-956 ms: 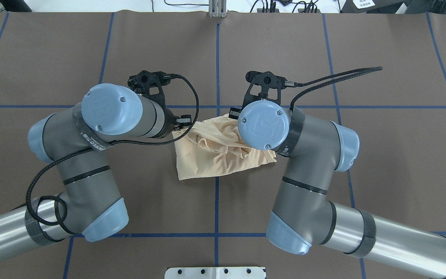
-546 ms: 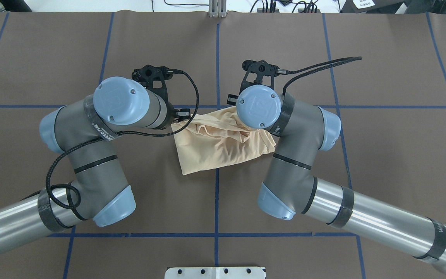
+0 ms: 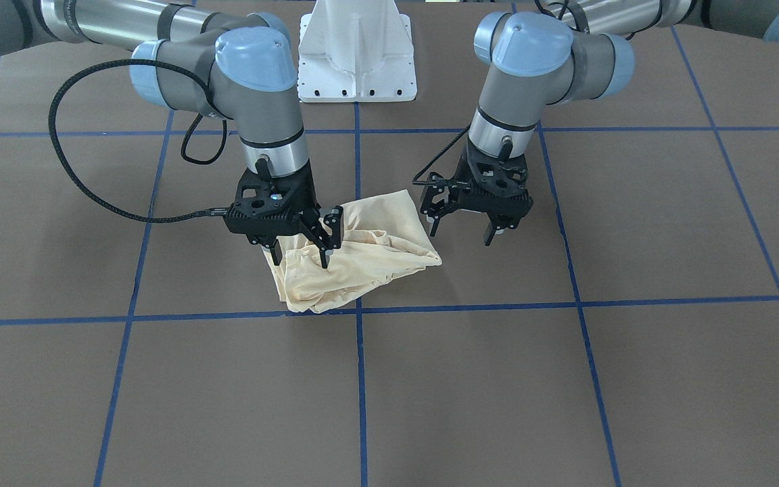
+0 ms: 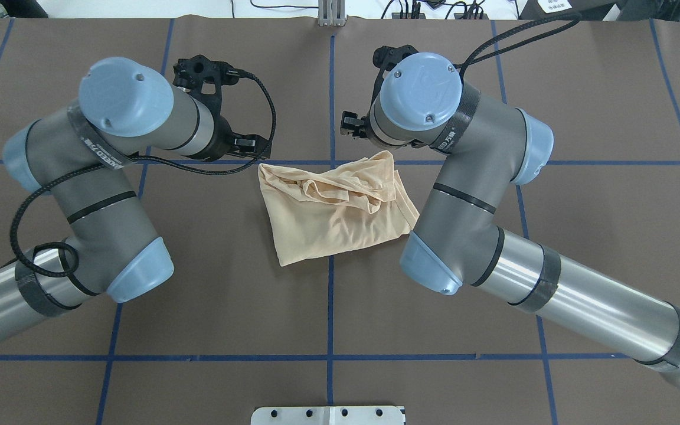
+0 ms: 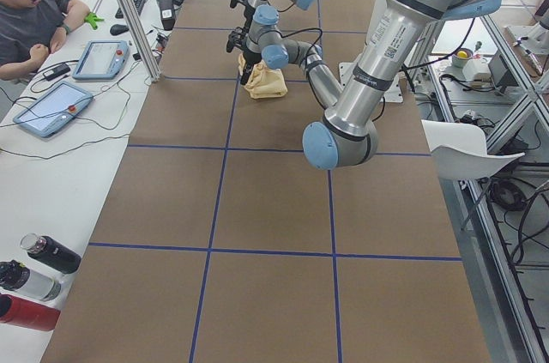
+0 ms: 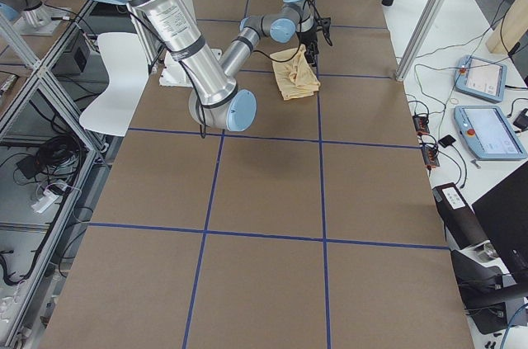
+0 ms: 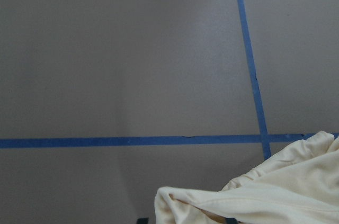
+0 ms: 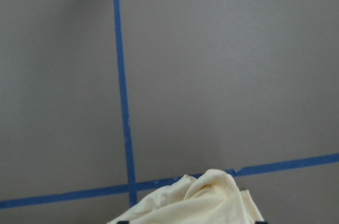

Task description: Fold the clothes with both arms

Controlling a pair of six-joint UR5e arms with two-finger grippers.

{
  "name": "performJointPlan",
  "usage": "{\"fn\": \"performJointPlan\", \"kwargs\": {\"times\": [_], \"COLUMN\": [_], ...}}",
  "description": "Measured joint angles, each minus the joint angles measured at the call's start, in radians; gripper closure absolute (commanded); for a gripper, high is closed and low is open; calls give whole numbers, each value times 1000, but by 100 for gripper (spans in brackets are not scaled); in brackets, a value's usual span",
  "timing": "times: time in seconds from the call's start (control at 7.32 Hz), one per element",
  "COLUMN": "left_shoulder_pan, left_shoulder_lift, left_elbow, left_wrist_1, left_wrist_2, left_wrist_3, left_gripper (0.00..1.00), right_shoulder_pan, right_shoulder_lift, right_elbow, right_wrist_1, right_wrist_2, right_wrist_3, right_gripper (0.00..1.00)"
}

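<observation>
The clothes are one pale cream-yellow shirt, lying bunched and folded over at the middle of the brown table; no print shows. In the front-facing view my right gripper hovers open just above the shirt, its fingers spread over the wrinkled end. My left gripper hangs open and empty beside the shirt's other edge, clear of the cloth. From overhead both grippers are mostly hidden under their wrists. Each wrist view shows only a bit of the shirt at its bottom edge.
Blue tape lines divide the table into squares. The white pedestal base stands at the robot's side. A person sits at a side desk with tablets, and bottles lie near that table end.
Both wrists have risen and moved toward the table's far side, off the shirt's far edge. The shirt's far edge has shifted slightly that way and lies loose.
</observation>
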Motion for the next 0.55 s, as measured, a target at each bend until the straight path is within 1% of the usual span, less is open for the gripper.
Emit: {"fn": "performJointPlan", "kwargs": {"times": [0.14,0.27,0.41,0.55], "left_shoulder_pan": [-15,-21,-22,-23], "left_shoulder_lift": [14,20,22,24], "left_elbow": [-10,-13,-14,-17], "left_wrist_1": [-1,-1,-2,-2], "left_wrist_2": [-12,-16,-18,-18], "left_wrist_3": [34,46,49,50], "left_gripper": [0,0,0,0], "right_shoulder_pan": [-64,-134,-186,-220], "right_shoulder_lift": [1,-2,-8,-8], "right_elbow": [24,29,24,6], "right_wrist_1": [-18,-25,-27,-27], "right_wrist_2": [-50,-115,-151,-168], "right_wrist_3": [11,27,38,51], "right_gripper": [76,85,88,91]}}
